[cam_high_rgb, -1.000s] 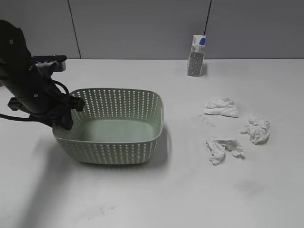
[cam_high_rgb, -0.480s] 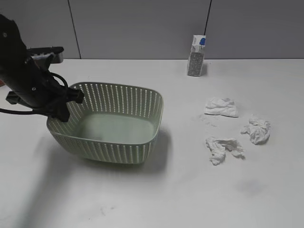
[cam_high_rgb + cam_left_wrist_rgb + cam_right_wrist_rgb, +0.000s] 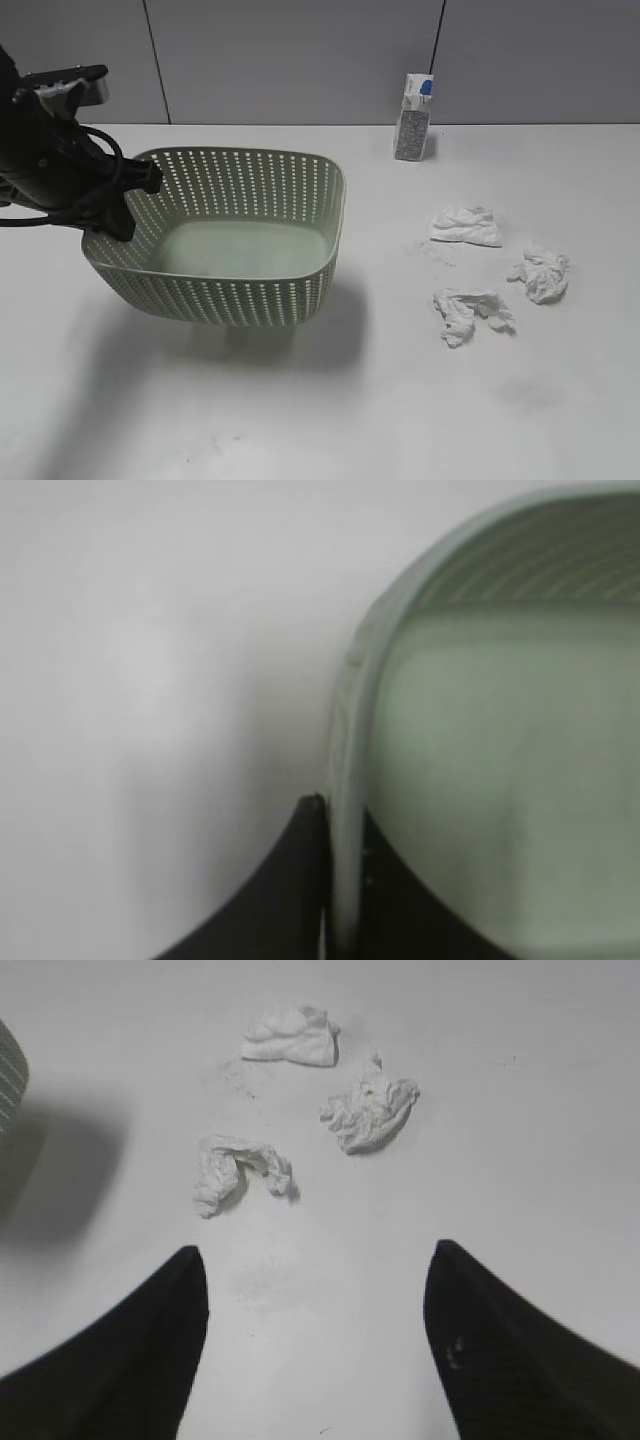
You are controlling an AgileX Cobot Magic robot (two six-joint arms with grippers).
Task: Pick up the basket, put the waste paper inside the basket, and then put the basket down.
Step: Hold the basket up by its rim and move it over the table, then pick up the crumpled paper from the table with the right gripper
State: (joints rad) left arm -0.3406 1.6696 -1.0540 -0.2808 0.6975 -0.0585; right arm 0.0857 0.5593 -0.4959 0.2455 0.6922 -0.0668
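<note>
The pale sage-green basket (image 3: 235, 255) hangs above the table on the left, tilted, with its shadow beneath it. My left gripper (image 3: 118, 215) is shut on the basket's left rim; the left wrist view shows the rim (image 3: 345, 810) pinched between the black fingers (image 3: 340, 880). Three crumpled white waste paper wads lie on the table at the right: one at the back (image 3: 465, 226), one at the far right (image 3: 541, 274), one nearer the front (image 3: 470, 311). They also show in the right wrist view (image 3: 290, 1037) (image 3: 370, 1110) (image 3: 235, 1168). My right gripper (image 3: 315, 1290) is open and empty, above the table short of the wads.
An upright white-grey carton with a blue mark (image 3: 413, 117) stands at the back near the grey wall. The table top (image 3: 400, 400) is white. A corner of the basket (image 3: 10, 1070) and its shadow show at the left edge of the right wrist view.
My left gripper has risen and moved a little left with the basket, lifting it off the table. The basket now hangs tilted. The paper wads have not moved.
</note>
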